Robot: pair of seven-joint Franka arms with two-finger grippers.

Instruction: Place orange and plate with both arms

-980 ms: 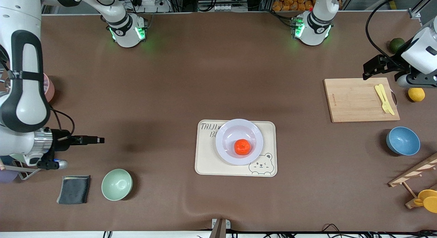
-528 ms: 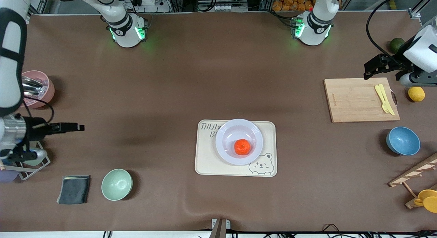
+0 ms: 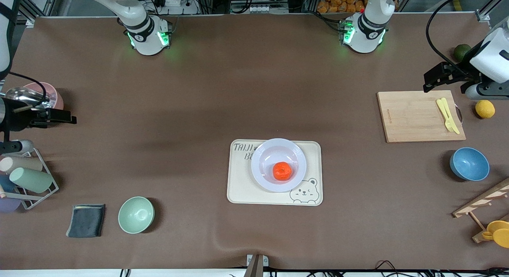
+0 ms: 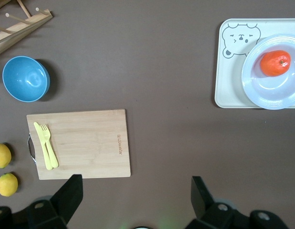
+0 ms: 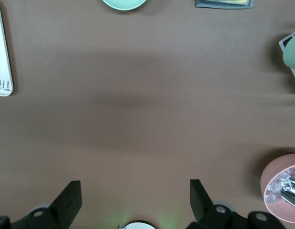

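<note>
Your orange (image 3: 282, 171) sits in the sunken centre of the plate (image 3: 263, 152), and the plate rests on the cream bear-printed tray (image 3: 240, 189) in the middle of the bench (image 3: 238, 90). The left wrist view shows the same: orange (image 4: 275, 63) on plate (image 4: 261, 88), plate on tray (image 4: 228, 86).

Your left gripper (image 3: 431, 80) hangs in the air over the bench just beside the wooden cutting board (image 3: 413, 116), toward the left arm's end. Its fingers (image 4: 68, 198) are spread wide and hold nothing. The board carries a yellow fork and knife (image 3: 447, 115). A lemon (image 3: 485, 109) lies just beside the board, a dark green fruit (image 3: 462, 51) farther from the front camera, and a blue bowl (image 3: 469, 164) nearer to it.

Your right gripper (image 3: 59, 119) is up over the bench at the right arm's end, beside the pink cup (image 3: 53, 97) that holds metal utensils. Its fingers (image 5: 68, 200) are also wide apart and empty. Nearer the front camera on that end you see a wire rack with cups (image 3: 28, 179), a grey cloth (image 3: 86, 220) and a pale green bowl (image 3: 136, 214).
</note>
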